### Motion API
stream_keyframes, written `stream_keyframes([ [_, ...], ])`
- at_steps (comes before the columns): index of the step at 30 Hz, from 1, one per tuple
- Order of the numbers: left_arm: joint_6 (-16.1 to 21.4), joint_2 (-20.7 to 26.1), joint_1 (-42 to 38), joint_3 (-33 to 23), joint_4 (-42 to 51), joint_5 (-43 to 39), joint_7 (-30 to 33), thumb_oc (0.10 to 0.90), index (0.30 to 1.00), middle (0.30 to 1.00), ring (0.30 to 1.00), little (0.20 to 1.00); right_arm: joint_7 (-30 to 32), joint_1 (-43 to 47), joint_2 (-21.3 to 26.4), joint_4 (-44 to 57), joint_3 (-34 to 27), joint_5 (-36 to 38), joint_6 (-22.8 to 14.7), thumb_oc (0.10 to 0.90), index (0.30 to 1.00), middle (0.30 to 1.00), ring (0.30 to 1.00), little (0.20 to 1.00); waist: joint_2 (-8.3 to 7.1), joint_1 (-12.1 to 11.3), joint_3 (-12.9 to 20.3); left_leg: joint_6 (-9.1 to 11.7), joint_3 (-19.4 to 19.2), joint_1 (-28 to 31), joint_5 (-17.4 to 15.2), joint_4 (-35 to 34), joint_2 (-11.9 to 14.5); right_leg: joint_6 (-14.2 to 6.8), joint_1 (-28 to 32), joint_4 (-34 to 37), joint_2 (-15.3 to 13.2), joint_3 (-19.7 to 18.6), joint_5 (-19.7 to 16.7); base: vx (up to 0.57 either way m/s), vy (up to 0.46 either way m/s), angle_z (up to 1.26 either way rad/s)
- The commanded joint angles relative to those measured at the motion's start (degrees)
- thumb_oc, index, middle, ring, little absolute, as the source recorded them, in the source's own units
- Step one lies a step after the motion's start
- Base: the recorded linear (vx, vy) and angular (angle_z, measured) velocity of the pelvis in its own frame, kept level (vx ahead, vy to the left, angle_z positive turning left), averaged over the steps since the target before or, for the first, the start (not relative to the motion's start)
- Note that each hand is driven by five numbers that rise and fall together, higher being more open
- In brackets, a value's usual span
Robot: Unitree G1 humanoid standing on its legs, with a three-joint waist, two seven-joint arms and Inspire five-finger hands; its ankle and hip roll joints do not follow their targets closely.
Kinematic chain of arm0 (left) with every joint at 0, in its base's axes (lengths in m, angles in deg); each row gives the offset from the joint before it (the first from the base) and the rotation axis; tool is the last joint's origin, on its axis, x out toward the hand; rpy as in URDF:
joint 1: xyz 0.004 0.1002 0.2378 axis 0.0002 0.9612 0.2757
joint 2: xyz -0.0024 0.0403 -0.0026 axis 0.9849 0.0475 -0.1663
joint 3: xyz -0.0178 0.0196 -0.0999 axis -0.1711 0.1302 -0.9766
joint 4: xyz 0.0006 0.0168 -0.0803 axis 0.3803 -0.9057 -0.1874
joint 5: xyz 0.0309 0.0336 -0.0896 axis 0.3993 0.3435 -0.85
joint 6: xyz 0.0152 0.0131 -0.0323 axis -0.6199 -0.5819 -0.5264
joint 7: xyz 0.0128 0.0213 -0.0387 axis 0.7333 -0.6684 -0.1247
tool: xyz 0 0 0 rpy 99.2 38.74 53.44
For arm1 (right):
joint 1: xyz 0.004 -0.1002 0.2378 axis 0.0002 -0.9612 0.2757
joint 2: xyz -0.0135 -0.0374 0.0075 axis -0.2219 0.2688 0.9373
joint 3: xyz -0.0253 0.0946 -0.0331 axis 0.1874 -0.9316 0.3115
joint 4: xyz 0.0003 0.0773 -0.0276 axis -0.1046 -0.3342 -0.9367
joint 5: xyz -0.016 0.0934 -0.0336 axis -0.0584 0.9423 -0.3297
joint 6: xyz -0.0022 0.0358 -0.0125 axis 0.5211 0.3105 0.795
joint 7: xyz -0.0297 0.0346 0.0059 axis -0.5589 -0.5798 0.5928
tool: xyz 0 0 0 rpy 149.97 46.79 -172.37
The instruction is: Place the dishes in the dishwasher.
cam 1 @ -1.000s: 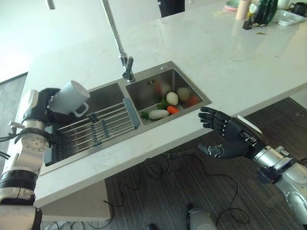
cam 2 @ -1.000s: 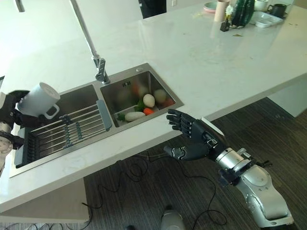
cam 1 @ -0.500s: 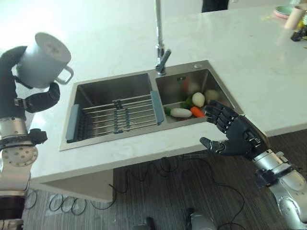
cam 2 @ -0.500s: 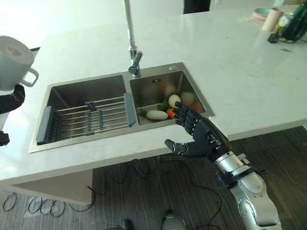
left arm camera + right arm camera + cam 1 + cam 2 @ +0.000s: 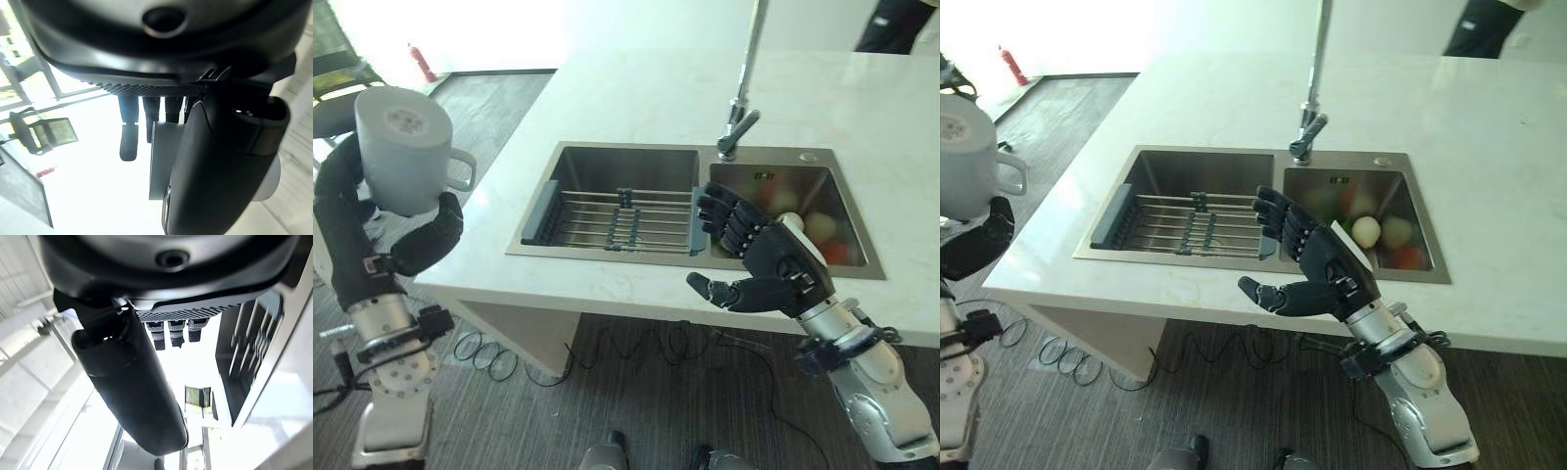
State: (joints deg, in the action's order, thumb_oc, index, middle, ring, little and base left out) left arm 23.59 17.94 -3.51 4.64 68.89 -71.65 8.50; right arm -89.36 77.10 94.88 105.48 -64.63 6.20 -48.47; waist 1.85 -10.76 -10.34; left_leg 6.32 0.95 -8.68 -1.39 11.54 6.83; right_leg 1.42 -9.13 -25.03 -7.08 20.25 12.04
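The left hand [image 5: 421, 240] clasps a pale grey handled mug [image 5: 403, 147] beyond the white counter's [image 5: 636, 93] left edge, while the right hand [image 5: 759, 269] hovers spread-fingered over the steel double sink's [image 5: 607, 157] front rim, beside the sliding wire rack [image 5: 622, 217].

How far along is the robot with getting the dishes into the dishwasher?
Early stage. The left hand holds the grey mug up in the air, off to the side of the counter. The right hand is open and holds nothing, in front of the sink. No dishwasher is in sight, so loading the mug is left.
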Motion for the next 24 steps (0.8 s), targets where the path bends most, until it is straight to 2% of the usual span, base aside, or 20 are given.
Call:
stream_keyframes([
  [1, 6.76, 6.76, -3.0, -3.0, 6.9, -1.96, -0.92, 0.4, 0.3, 0.3, 0.3, 0.3, 3.22, 6.37, -1.72, 6.39, -0.61, -0.05, -7.12, 0.8, 0.9, 0.9, 0.9, 0.9, -1.31, 0.37, 0.97, 0.99, -1.52, -2.58, -4.14, 5.65, 3.04, -6.8, 7.38, 7.84, -1.78, -0.92, 1.01, -0.07, -0.054, 0.91],
  [2, 7.26, 6.62, -2.88, -2.6, 7.4, -2.85, -1.66, 0.4, 0.3, 0.3, 0.3, 0.3, 4.98, 5.97, -1.78, 6.34, -0.72, -0.89, -7.6, 0.8, 0.9, 0.9, 0.9, 0.9, -1.28, 0.42, 0.85, 1.45, -4.04, -3.22, -3.28, 5.65, 4.35, -7.07, 7.83, 7.84, -2.39, 1.09, 0.81, -0.06, -0.022, 0.98],
  [3, 7.49, 6.6, -2.91, -2.43, 7.4, -3.31, -2.0, 0.4, 0.3, 0.3, 0.3, 0.3, 5.57, 5.8, -1.77, 6.34, -0.8, -1.08, -7.7, 0.8, 0.9, 0.9, 0.9, 0.9, -1.28, 0.57, 0.86, 1.57, -4.77, -3.39, -3.0, 5.65, 4.73, -7.15, 8.02, 7.84, -2.62, 1.89, 0.74, 0.01, -0.004, 1.01],
  [4, 7.96, 6.17, -3.57, -1.73, 7.33, -5.54, -3.98, 0.4, 0.3, 0.3, 0.3, 0.3, 7.4, 4.87, -1.63, 6.12, -1.55, -1.61, -8.46, 0.8, 0.9, 0.9, 0.9, 0.9, -1.37, 1.72, 1.17, 2.58, -10.87, -2.97, -3.0, 5.65, 6.77, -7.97, 9.27, 7.84, -3.57, 4.85, 1.29, 0.02, 0.005, 1.49],
  [5, 8.39, 5.75, -4.4, -0.69, 7.24, -6.73, -6.11, 0.4, 0.3, 0.3, 0.3, 0.3, 8.9, 4.1, -1.3, 5.74, -2.7, -2.1, -9.07, 0.8, 0.9, 0.9, 0.9, 0.9, -1.64, 2.36, 0.99, 2.57, -15.56, -2.36, -2.61, 5.65, 7.49, -8.51, 10.28, 7.84, -4.68, 7.81, 1.01, -0.01, 0.054, 2.31],
  [7, 8.22, 5.87, -5.48, 0.06, 7.67, -7.67, -7.66, 0.4, 0.3, 0.3, 0.3, 0.3, 8.94, 3.52, 0.01, 5.03, -5.37, -1.09, -9.83, 0.8, 0.9, 0.9, 0.9, 0.9, -2.42, 3.75, 0.61, 1.22, -22.96, 0.03, -2.96, 5.65, 6.82, -9.2, 11.42, 7.84, -6.77, 11.64, 0.04, -0.08, 0.138, 2.76],
  [9, 8.17, 5.97, -5.47, 0.1, 7.94, -8.11, -7.84, 0.4, 0.3, 0.3, 0.3, 0.3, 7.58, 3.82, 1.34, 4.49, -7.55, 1.3, -10.06, 0.8, 0.9, 0.9, 0.9, 0.9, -3.3, 4.3, -0.01, -0.56, -25.78, 1.82, -4.32, 5.65, 4.63, -9.84, 11.96, 7.84, -8.25, 12.22, -0.92, -0.05, 0.226, 1.5],
  [13, 10.08, 5.98, -4.46, 0.4, 7.46, -7.65, -5.4, 0.4, 0.3, 0.3, 0.3, 0.3, 4.96, 4.41, 0.34, 3.6, -8.37, 1.97, -11.31, 0.8, 0.9, 0.9, 0.9, 0.9, -2.28, 4.05, -0.05, -1.59, -23.06, 1.68, -6.41, 5.65, 2.87, -10.91, 12.07, 7.84, -8.67, 11.05, -1.65, 0.01, 0.321, 0.78],
  [16, 9.31, 6.31, -4.82, 0.69, 8.23, -8.84, -4.75, 0.4, 0.3, 0.3, 0.3, 0.3, 5.62, 3.76, -1.08, 4.51, -8.01, 1.18, -11.87, 0.8, 0.9, 0.9, 0.9, 0.9, -2.07, 3.45, 1.34, -2.32, -21.39, 2.36, -8.14, 5.65, 1.44, -11.9, 12.88, 7.84, -10.07, 12.0, -2.86, 0.04, 0.354, 0.05],
  [17, 8.99, 6.36, -5.33, 0.79, 8.6, -9.43, -5.15, 0.4, 0.3, 0.3, 0.3, 0.3, 6.15, 3.5, -1.61, 4.78, -7.95, 0.6, -12.38, 0.8, 0.9, 0.9, 0.9, 0.9, -2.34, 2.83, 1.69, -2.69, -20.33, 2.4, -8.84, 5.65, 0.48, -12.1, 13.43, 7.84, -10.92, 12.49, -4.34, 0.13, 0.441, 0.22],
  [18, 8.89, 6.66, -6.21, 1.29, 9.05, -10.14, -6.67, 0.4, 0.3, 0.3, 0.3, 0.3, 7.62, 3.49, -3.03, 4.87, -7.9, -1.33, -13.12, 0.8, 0.9, 0.9, 0.9, 0.9, -2.89, 2.12, 1.84, -3.9, -17.48, 2.27, -10.08, 5.65, -1.61, -13.08, 14.74, 7.84, -12.72, 14.05, -9.63, 0.14, 0.415, 0.34],
  [19, 8.92, 6.71, -6.31, 1.31, 9.07, -10.02, -6.76, 0.4, 0.3, 0.3, 0.3, 0.3, 7.65, 3.56, -3.2, 4.78, -7.87, -1.6, -13.17, 0.8, 0.9, 0.9, 0.9, 0.9, -2.87, 1.99, 1.85, -4.12, -16.96, 2.25, -10.17, 5.65, -1.86, -13.09, 15.02, 7.84, -12.95, 14.28, -10.42, 0.22, 0.453, 0.55],
  [20, 8.74, 6.97, -7.03, 1.98, 8.94, -10.28, -7.34, 0.4, 0.3, 0.3, 0.3, 0.3, 8.9, 3.49, -3.63, 4.84, -7.75, -2.6, -13.01, 0.8, 0.9, 0.9, 0.9, 0.9, -2.6, 2.16, 1.75, -4.93, -13.98, 1.9, -10.41, 5.65, -3.01, -12.92, 15.26, 7.84, -12.13, 12.83, -13.25, 0.14, 0.236, 0.75],
  [21, 8.6, 7.05, -7.22, 2.1, 8.87, -10.34, -7.35, 0.4, 0.3, 0.3, 0.3, 0.3, 9.08, 3.43, -3.68, 4.94, -7.78, -2.73, -12.9, 0.8, 0.9, 0.9, 0.9, 0.9, -2.49, 2.32, 1.74, -5.1, -13.48, 1.8, -10.43, 5.65, -3.15, -13.02, 15.24, 7.84, -12.03, 12.78, -13.68, 0.2, 0.25, 0.87],
  [22, 8.3, 7.13, -7.92, 2.63, 8.62, -10.39, -7.91, 0.4, 0.3, 0.3, 0.3, 0.3, 9.78, 3.2, -3.82, 4.89, -8.06, -2.86, -12.64, 0.8, 0.9, 0.9, 0.9, 0.9, -2.0, 2.99, 1.75, -5.79, -11.53, 1.64, -10.35, 5.65, -3.36, -12.58, 15.41, 7.64, -10.03, 10.62, -15.06, 0.09, 0.119, 1.02],
  [23, 7.96, 7.12, -8.89, 3.87, 7.99, -10.09, -7.91, 0.4, 0.3, 0.3, 0.3, 0.3, 10.15, 2.92, -3.57, 4.67, -8.54, -2.37, -12.5, 0.8, 0.9, 0.9, 0.9, 0.9, -1.46, 4.77, 1.09, -6.7, -9.32, 0.89, -9.31, 5.65, -3.53, -10.64, 12.72, 7.53, -5.79, 6.24, -13.79, 0.1, 0.067, 0.98],
  [24, 8.28, 7.01, -9.37, 4.46, 7.47, -10.44, -8.45, 0.4, 0.3, 0.3, 0.3, 0.3, 10.57, 2.56, -3.27, 4.49, -9.05, -2.3, -12.61, 0.8, 0.9, 0.9, 0.9, 0.9, -1.59, 5.46, 1.21, -6.74, -8.15, 0.39, -9.18, 5.65, -3.9, -10.04, 11.14, 7.84, -3.97, 3.77, -12.44, 0.1, -0.039, 1.4],
])
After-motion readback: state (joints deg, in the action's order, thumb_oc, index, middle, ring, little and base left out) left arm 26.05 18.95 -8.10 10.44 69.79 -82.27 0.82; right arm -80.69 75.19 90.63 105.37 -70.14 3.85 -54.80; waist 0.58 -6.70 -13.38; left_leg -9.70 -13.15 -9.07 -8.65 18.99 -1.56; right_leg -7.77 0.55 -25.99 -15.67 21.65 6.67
